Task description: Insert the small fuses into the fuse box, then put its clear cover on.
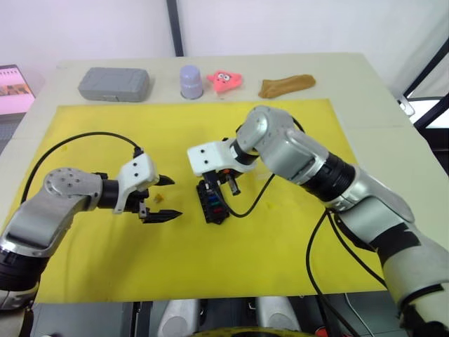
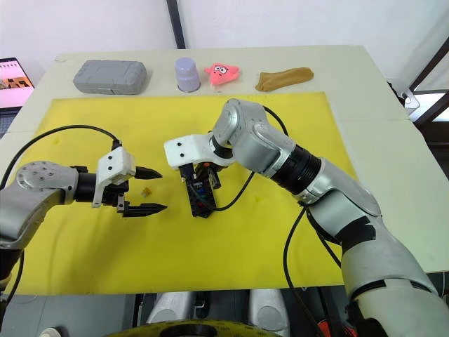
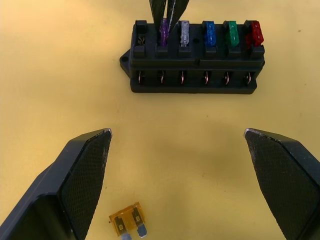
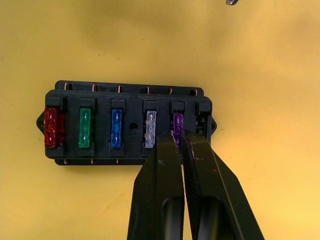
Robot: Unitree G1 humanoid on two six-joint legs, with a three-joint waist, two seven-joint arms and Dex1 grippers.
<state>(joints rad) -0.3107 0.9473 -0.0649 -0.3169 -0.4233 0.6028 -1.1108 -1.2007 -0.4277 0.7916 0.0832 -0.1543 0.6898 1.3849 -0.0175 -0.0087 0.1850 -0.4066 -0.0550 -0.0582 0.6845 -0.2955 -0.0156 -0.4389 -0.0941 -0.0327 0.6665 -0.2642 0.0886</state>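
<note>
The black fuse box (image 1: 212,203) lies mid-mat on the yellow mat (image 1: 280,239). In its row stand red (image 4: 51,126), green (image 4: 85,127), blue (image 4: 116,128), clear-grey (image 4: 150,129) and purple (image 4: 178,121) small fuses. The end slot beside the purple one is empty. My right gripper (image 4: 179,138) is shut, its tips resting on the purple fuse. An orange fuse (image 3: 129,225) lies flat on the mat to the left of the box. My left gripper (image 1: 177,197) is open just above it, one finger (image 3: 85,185) on each side. The clear cover lies on the mat to the right of the box, partly hidden by my right arm.
Behind the mat stand a grey rounded case (image 1: 114,83), a lilac cup (image 1: 191,81), a pink star toy (image 1: 224,81) and a brown lump (image 1: 286,86). A laptop (image 1: 14,88) sits off the table's left edge. Black cables (image 1: 84,137) loop off both wrists.
</note>
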